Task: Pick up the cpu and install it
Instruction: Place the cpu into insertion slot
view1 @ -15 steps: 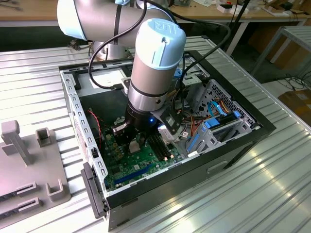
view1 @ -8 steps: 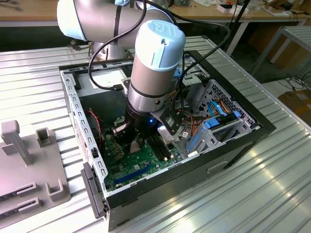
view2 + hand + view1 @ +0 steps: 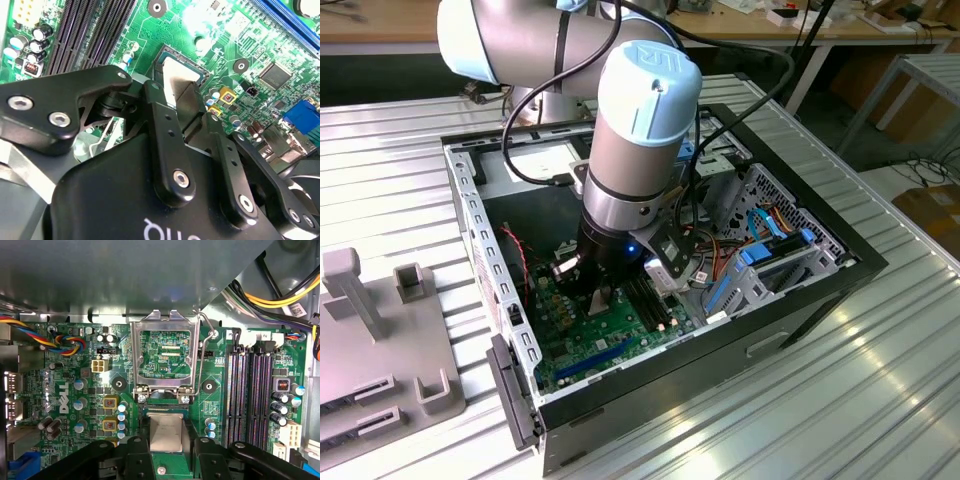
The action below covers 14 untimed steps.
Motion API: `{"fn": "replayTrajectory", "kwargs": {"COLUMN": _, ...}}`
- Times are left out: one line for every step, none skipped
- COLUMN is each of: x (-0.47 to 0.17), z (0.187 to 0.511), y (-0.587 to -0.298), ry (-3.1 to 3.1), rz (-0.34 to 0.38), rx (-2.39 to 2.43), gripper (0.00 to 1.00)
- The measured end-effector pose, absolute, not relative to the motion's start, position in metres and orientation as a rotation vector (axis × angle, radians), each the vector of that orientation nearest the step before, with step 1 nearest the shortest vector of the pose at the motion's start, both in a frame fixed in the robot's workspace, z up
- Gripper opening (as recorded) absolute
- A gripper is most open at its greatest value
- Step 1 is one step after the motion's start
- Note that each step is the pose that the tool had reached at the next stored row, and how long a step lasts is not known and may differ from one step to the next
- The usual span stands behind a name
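The cpu (image 3: 165, 430) is a small silver square, also seen in the second wrist view (image 3: 176, 72). It sits low over the black socket (image 3: 165, 412) on the green motherboard (image 3: 65, 385). My gripper (image 3: 166, 440) is shut on the cpu, with one black finger (image 3: 137, 447) on each side of it. The socket's metal frame (image 3: 164, 355) stands flipped open, and its lever (image 3: 202, 360) is raised. In the exterior view the gripper (image 3: 600, 295) reaches down inside the open computer case (image 3: 820, 290) onto the motherboard (image 3: 590, 345).
Black memory slots (image 3: 250, 395) run beside the socket. Bundled cables (image 3: 280, 295) hang by the case wall. A drive cage with blue parts (image 3: 770, 250) fills the case at the exterior view's right. A grey fixture (image 3: 380, 340) lies on the ribbed metal table (image 3: 820, 400).
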State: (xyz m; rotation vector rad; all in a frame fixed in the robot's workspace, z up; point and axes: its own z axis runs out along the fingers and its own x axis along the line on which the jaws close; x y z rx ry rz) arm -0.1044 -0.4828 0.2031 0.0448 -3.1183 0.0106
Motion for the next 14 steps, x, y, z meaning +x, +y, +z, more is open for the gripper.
{"fn": "replayTrajectory", "kwargs": {"x": -0.1044, "z": 0.2033, "y": -0.4827, "ry": -3.118, "rz": 0.01, "rx": 0.045, "gripper": 0.36}}
{"fn": "replayTrajectory", "kwargs": {"x": -0.1044, "z": 0.2037, "y": -0.4827, "ry": -3.119, "rz": 0.01, "rx": 0.045, "gripper": 0.36}}
{"fn": "replayTrajectory", "kwargs": {"x": -0.1044, "z": 0.2043, "y": -0.4827, "ry": -3.118, "rz": 0.01, "rx": 0.045, "gripper": 0.36}}
{"fn": "replayTrajectory", "kwargs": {"x": -0.1044, "z": 0.2054, "y": -0.4828, "ry": -3.118, "rz": 0.012, "rx": 0.045, "gripper": 0.36}}
{"fn": "replayTrajectory", "kwargs": {"x": -0.1044, "z": 0.2058, "y": -0.4828, "ry": -3.118, "rz": 0.012, "rx": 0.045, "gripper": 0.36}}
{"fn": "replayTrajectory", "kwargs": {"x": -0.1044, "z": 0.2062, "y": -0.4828, "ry": -3.118, "rz": 0.013, "rx": 0.045, "gripper": 0.36}}
{"fn": "replayTrajectory", "kwargs": {"x": -0.1044, "z": 0.2064, "y": -0.4828, "ry": -3.118, "rz": 0.014, "rx": 0.045, "gripper": 0.36}}
{"fn": "replayTrajectory", "kwargs": {"x": -0.1044, "z": 0.2064, "y": -0.4828, "ry": -3.118, "rz": 0.015, "rx": 0.045, "gripper": 0.36}}
{"fn": "replayTrajectory", "kwargs": {"x": -0.1044, "z": 0.2065, "y": -0.4828, "ry": -3.118, "rz": 0.015, "rx": 0.045, "gripper": 0.36}}
{"fn": "replayTrajectory", "kwargs": {"x": -0.1044, "z": 0.2065, "y": -0.4828, "ry": -3.118, "rz": 0.016, "rx": 0.045, "gripper": 0.36}}
{"fn": "replayTrajectory", "kwargs": {"x": -0.1044, "z": 0.2065, "y": -0.4828, "ry": -3.118, "rz": 0.016, "rx": 0.045, "gripper": 0.36}}
{"fn": "replayTrajectory", "kwargs": {"x": -0.1044, "z": 0.2063, "y": -0.4828, "ry": -3.118, "rz": 0.016, "rx": 0.045, "gripper": 0.36}}
{"fn": "replayTrajectory", "kwargs": {"x": -0.1044, "z": 0.206, "y": -0.4828, "ry": -3.118, "rz": 0.016, "rx": 0.045, "gripper": 0.36}}
{"fn": "replayTrajectory", "kwargs": {"x": -0.1044, "z": 0.2057, "y": -0.4828, "ry": -3.118, "rz": 0.015, "rx": 0.045, "gripper": 0.36}}
